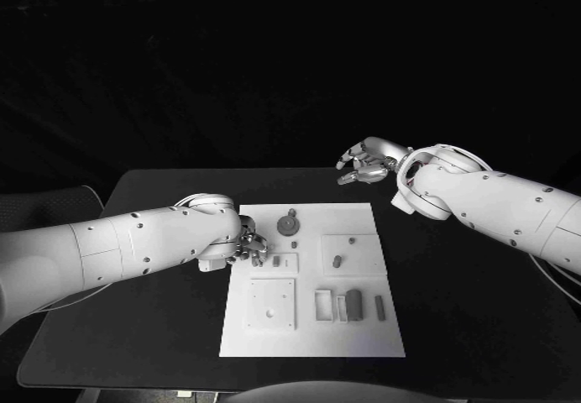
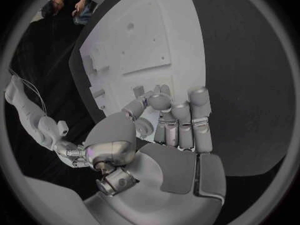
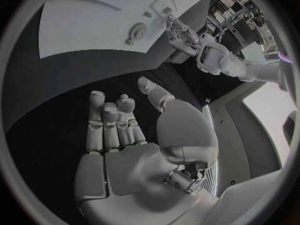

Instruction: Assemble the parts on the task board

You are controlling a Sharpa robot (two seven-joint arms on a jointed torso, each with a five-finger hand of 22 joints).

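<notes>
Head view: left hand (image 1: 246, 246), fingers curled at the task board (image 1: 312, 281) edge, grasp unclear, could nudge it; right hand (image 1: 367, 163) spread, empty

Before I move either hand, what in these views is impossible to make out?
- Head view: the left hand covers the task board's left edge; whatever lies beneath is hidden.
- Left wrist view: whether its fingers hold a part is unclear.
- Head view: the small parts are too small to identify.
</notes>
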